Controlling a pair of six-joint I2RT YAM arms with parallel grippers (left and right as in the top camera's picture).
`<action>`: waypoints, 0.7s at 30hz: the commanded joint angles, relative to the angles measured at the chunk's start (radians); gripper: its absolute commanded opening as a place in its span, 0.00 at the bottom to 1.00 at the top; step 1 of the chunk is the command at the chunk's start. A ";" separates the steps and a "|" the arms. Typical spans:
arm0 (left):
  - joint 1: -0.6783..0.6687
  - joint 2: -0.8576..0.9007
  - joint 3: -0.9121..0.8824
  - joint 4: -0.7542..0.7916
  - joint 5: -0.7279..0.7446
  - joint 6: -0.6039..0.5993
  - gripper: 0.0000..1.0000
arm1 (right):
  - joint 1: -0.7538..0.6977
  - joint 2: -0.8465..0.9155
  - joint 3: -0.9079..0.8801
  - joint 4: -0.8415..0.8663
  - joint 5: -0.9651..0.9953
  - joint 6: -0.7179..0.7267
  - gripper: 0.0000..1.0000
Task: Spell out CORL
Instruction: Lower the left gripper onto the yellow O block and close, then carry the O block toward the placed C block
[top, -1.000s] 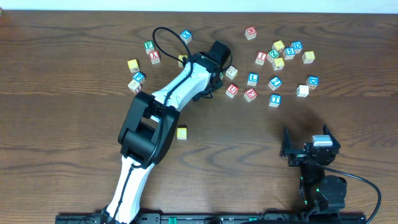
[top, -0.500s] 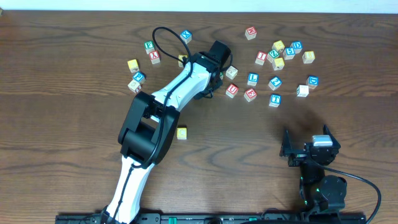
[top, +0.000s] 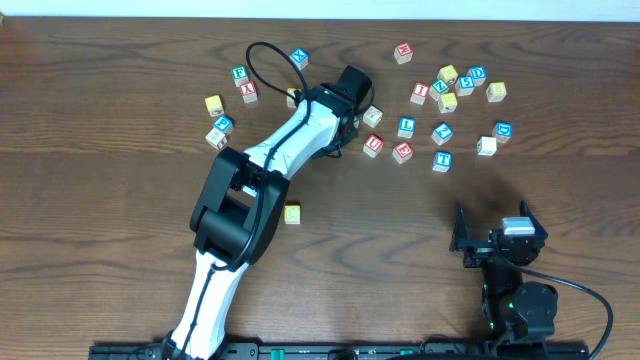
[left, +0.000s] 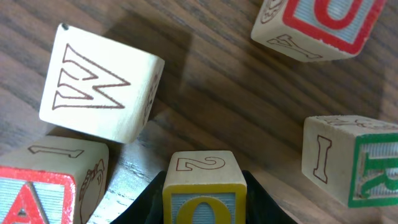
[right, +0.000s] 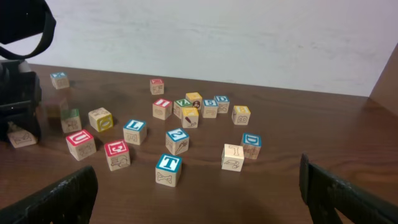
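Yellow O cube (left: 200, 179) tight in left gripper (left: 203, 204); right gripper (right: 200, 194) wide open.

Table: dark brown wooden tabletop (top: 100, 250), streaked with darker grain;
O cube: small wooden cube with a yellow O (left: 204, 186); yellow frame, pale blue field, brown outlined 2 on top;
R cube: small wooden cube with a green R (left: 359, 169); green frame, brown outlined I on its side;
L cube: small wooden cube with a blue L (right: 134, 130); blue top face;
Lone cube: small yellow-faced wooden cube (top: 291, 213);
W cube: pale wooden cube with a W (left: 99, 87) in brown outline;
U cube: wooden cube with a red U (left: 323, 22); red frame, pale blue field;
Arm: left arm (top: 300, 135); white shell, black joints
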 joint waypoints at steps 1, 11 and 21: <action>0.002 -0.048 -0.008 -0.015 -0.006 0.139 0.19 | -0.006 -0.005 -0.002 -0.004 -0.003 -0.002 0.99; -0.013 -0.291 -0.008 -0.280 -0.005 0.423 0.09 | -0.006 -0.005 -0.002 -0.004 -0.003 -0.002 0.99; -0.176 -0.347 -0.106 -0.422 -0.078 0.476 0.08 | -0.006 -0.005 -0.002 -0.004 -0.003 -0.002 0.99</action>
